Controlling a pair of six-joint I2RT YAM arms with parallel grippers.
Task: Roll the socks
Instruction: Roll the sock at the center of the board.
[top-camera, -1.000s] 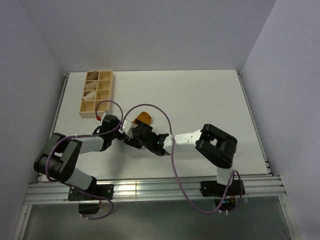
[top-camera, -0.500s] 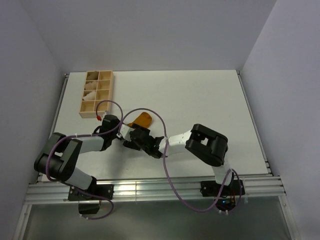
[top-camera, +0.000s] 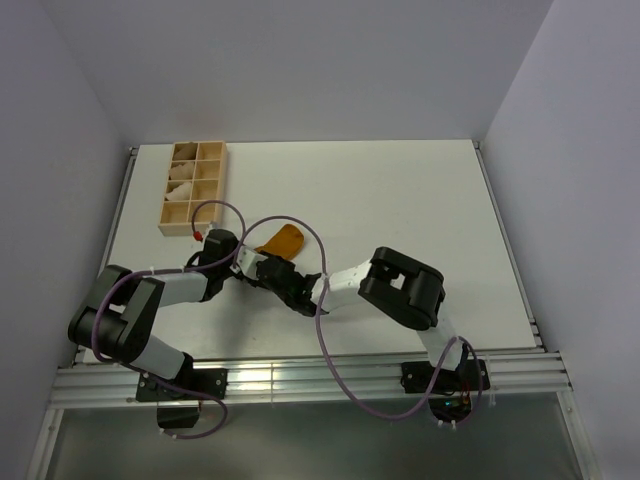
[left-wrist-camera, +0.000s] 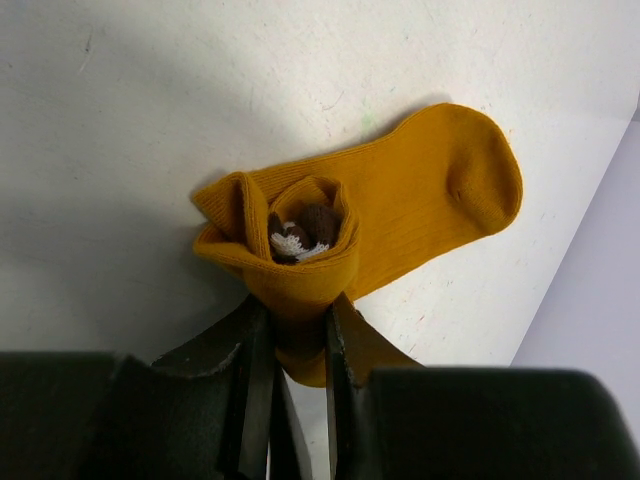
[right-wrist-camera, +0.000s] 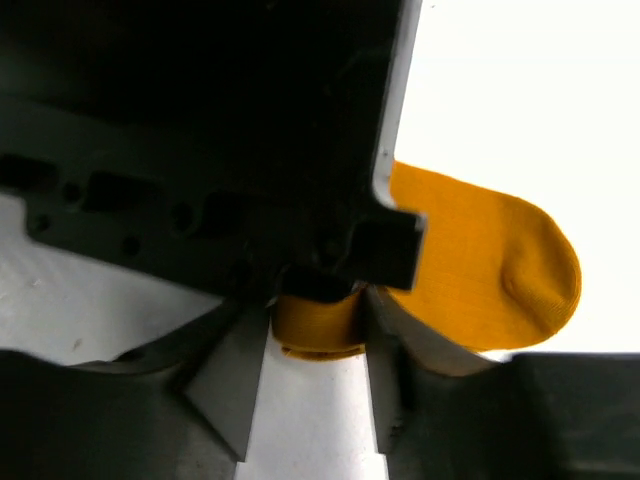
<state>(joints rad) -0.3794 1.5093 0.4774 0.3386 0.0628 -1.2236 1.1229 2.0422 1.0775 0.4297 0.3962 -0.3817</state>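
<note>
The white table (top-camera: 400, 190) is matt, with a few small marks, and plain pale walls (top-camera: 300, 60) close it in on three sides. A wooden box (top-camera: 195, 185) with compartments stands at its upper left corner. The mustard sock (left-wrist-camera: 400, 210) lies on the table left of the centre, with its toe flat and its cuff end rolled into a bundle. The left tool (left-wrist-camera: 295, 325) is narrow and pinches this roll; the right tool (right-wrist-camera: 318, 335) also presses on it from both sides
</note>
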